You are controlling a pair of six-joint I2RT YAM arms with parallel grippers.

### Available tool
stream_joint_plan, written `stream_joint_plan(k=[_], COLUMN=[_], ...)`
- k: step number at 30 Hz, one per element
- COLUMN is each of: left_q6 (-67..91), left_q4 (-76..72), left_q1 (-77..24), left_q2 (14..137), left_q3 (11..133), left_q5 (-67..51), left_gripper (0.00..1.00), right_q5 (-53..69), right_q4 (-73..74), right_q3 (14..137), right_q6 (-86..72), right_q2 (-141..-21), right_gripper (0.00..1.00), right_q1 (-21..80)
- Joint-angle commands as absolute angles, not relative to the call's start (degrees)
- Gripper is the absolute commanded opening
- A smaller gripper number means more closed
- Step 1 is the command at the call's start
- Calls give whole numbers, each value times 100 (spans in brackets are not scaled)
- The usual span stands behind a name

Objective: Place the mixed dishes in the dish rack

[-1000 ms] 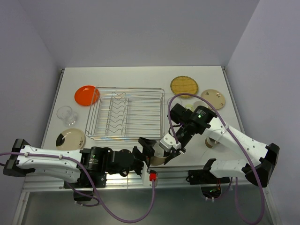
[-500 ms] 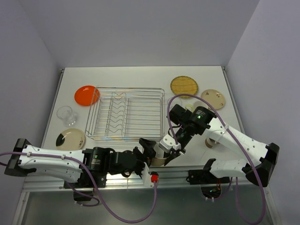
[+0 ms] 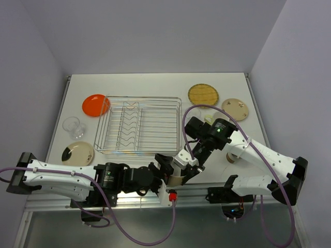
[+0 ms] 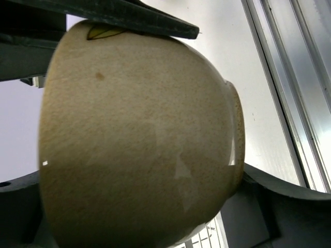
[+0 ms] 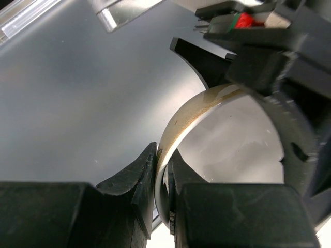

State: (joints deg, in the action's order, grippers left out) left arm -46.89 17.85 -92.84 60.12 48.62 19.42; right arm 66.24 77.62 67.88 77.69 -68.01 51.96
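The beige bowl (image 3: 175,179) is off the counter (image 3: 155,82), on its side between the two pincers at the lower centre of the top view, above the counter's near edge. In the left wrist view the bowl (image 4: 139,139) fills almost the whole frame, its foot ring to the right.

The right pincer (image 5: 164,166) is nearly closed, its two fingers pinching the bowl's rim, one inside and one outside. The left pincer (image 3: 166,176) stands wide, one finger at the bowl's rim side and one at its foot side. Whether both press on it I cannot tell.

Just above them in the top view sits the dish rack (image 3: 142,97), with no dishes in it. To its left lie the orange plate (image 3: 95,105), the clear cup (image 3: 74,126) and a tan plate (image 3: 77,152). At the upper right are the yellow woven plate (image 3: 203,94) and a cream plate (image 3: 235,109).
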Motion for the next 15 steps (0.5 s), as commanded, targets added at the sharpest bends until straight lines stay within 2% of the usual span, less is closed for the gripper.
stream_joint_plan(k=[1, 5, 6, 8, 15], left_q6=[-4667, -4562, -4544, -4448, -4351], left_q4=[1582, 1617, 1635, 1670, 1521], left_q1=[-9325, -9325, -9325, -9325, -9334], left_q2=[6082, 6108, 6100, 6082, 6038], left_q3=[5115, 5194, 5194, 5212, 5212], left_q5=[2013, 1969, 1986, 1978, 2030], left_gripper=[87, 72, 65, 63, 81], right_q5=[7049, 7023, 7014, 6987, 6917], right_q4=[7638, 7541, 7515, 7471, 7190], right_q3=[6847, 6785, 6759, 6733, 6627], right_q6=[7717, 7621, 7603, 7559, 7313], right_q2=[-6724, -6715, -6715, -6697, -6680], right_gripper=[0, 0, 0, 0, 0], right_q1=[5256, 5256, 5256, 5247, 5256])
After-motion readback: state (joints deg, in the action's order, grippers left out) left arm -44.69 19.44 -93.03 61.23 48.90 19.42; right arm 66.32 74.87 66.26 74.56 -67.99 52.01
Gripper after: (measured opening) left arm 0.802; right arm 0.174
